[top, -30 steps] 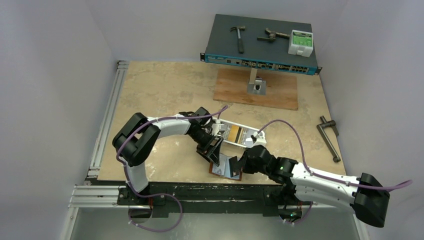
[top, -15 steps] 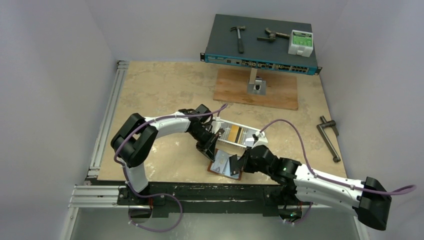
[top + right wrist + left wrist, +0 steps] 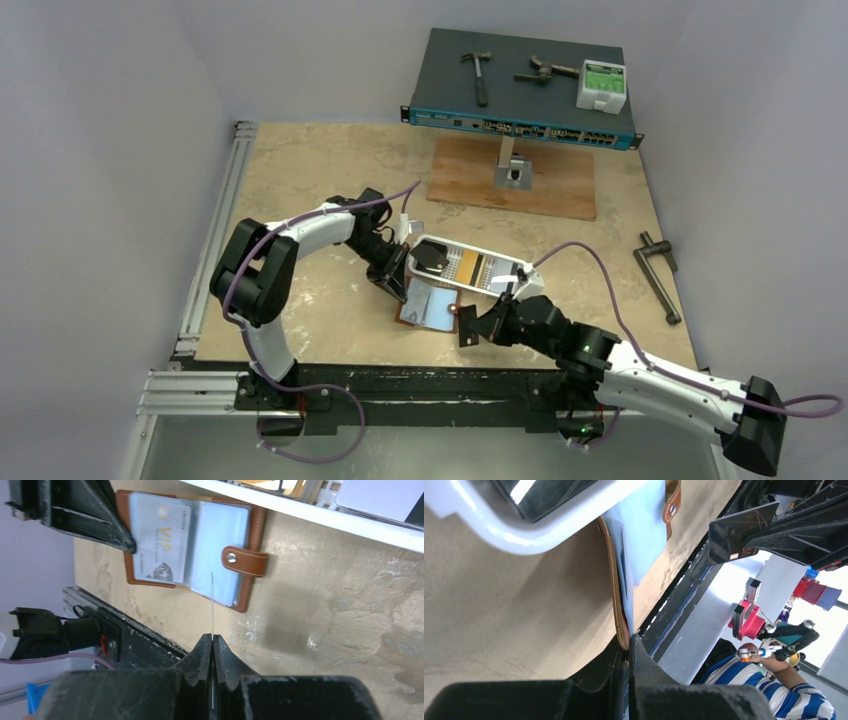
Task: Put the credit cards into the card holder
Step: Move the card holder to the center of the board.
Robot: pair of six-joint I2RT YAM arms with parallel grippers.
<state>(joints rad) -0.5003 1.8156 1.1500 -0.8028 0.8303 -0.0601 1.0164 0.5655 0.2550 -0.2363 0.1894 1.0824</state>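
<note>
Brown holder (image 3: pixel 430 306) open on the table (image 3: pixel 300 200), close to its near edge, just in front of a white tray (image 3: pixel 522 270). Holds one pale card (image 3: pixel 162 542) in its left pocket, nothing visible in the right. Left gripper (image 3: pixel 628 647) clenched on the holder's left edge, pinning it. Right gripper (image 3: pixel 212 642) clamped on a dark card (image 3: pixel 734 537), held just right of the holder, not yet inserted. More cards (image 3: pixel 470 268) lying in the tray. Judged early: one in, one in hand, several left. Reads "VIP" on the pale card; smaller print illegible.
</note>
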